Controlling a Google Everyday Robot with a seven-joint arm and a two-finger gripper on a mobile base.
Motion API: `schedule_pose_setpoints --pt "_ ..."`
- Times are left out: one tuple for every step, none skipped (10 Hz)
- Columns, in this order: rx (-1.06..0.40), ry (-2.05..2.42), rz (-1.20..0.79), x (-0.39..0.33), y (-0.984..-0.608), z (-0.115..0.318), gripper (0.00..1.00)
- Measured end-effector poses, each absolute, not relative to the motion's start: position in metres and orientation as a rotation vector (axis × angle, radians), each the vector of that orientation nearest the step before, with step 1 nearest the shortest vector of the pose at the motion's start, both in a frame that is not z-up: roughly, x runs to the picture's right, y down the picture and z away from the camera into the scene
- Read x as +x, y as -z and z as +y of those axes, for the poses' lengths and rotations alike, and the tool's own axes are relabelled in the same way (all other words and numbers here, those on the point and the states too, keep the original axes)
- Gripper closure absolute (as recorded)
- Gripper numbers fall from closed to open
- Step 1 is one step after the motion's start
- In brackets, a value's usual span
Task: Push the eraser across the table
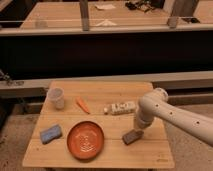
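Landmark: orange plate (86,140), near edge of table (150,159). Eraser (131,137) flat, just right of plate. Long axis slants near-left to far-right. Gripper (137,128) right of plate, at eraser's far-right end, jaws pinched narrow, nothing seen held; contact unclear. Eraser lies near-left of gripper, so push likely heads plateward. Light plank top. Beyond plate: white bottle (120,108), cup (56,98). Farther: dark bench (100,50).

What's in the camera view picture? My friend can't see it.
A white robot arm holds its closed tool right by the dark eraser on a small wooden table. Also there: orange plate, blue block, cup, carrot, white bottle.
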State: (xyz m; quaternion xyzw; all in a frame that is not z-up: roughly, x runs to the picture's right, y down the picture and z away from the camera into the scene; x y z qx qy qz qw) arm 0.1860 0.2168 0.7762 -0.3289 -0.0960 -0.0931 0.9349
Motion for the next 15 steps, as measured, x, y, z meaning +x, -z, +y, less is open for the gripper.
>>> schedule_pose_setpoints --pt "-0.672 0.195 -0.204 0.185 -0.777 0.218 0.94" --pt "-0.675 0.201 -0.207 0.184 -0.778 0.221 0.94" --pt "-0.677 0.206 -0.211 0.182 -0.779 0.223 0.94" --pt "-0.680 0.210 -0.216 0.181 -0.780 0.224 0.94" --pt "-0.681 0.213 -0.219 0.181 -0.780 0.225 0.94" --pt "-0.683 0.217 -0.225 0.181 -0.781 0.227 0.94" --pt "-0.684 0.222 -0.230 0.180 -0.781 0.228 0.94" --pt "-0.685 0.225 -0.233 0.180 -0.781 0.230 0.94" --pt "-0.685 0.229 -0.237 0.180 -0.782 0.231 0.94" --pt "-0.686 0.234 -0.241 0.180 -0.785 0.234 0.90" --pt "-0.686 0.238 -0.244 0.179 -0.785 0.235 0.88" --pt "-0.687 0.243 -0.248 0.180 -0.786 0.238 0.88" --pt "-0.687 0.249 -0.251 0.179 -0.786 0.239 0.88" --pt "-0.687 0.254 -0.254 0.179 -0.787 0.241 0.88" --pt "-0.689 0.259 -0.255 0.180 -0.787 0.242 0.85"
